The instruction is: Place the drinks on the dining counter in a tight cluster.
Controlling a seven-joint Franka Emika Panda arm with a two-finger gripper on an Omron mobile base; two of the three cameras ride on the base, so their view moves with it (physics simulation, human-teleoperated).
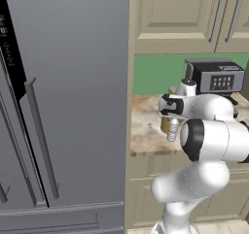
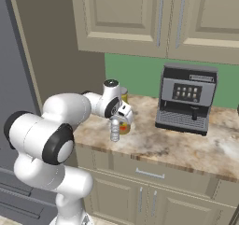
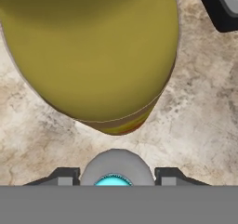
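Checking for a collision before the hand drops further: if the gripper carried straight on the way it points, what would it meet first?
Probably the small clear water bottle with blue cap, sitting between the gripper's fingers, then the marbled counter.

Small water bottle (image 3: 116, 169), blue cap, between the finger tips (image 3: 62, 176); amber-yellow bottle (image 3: 93, 51) just beyond; marbled counter (image 3: 200, 116) beneath.

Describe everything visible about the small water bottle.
The water bottle is small, clear and ribbed, plastic by its look, with a blue cap. It stands upright on the marbled counter, just in front of the amber bottle. The gripper sits over its top, fingers flanking the cap; contact is unclear.
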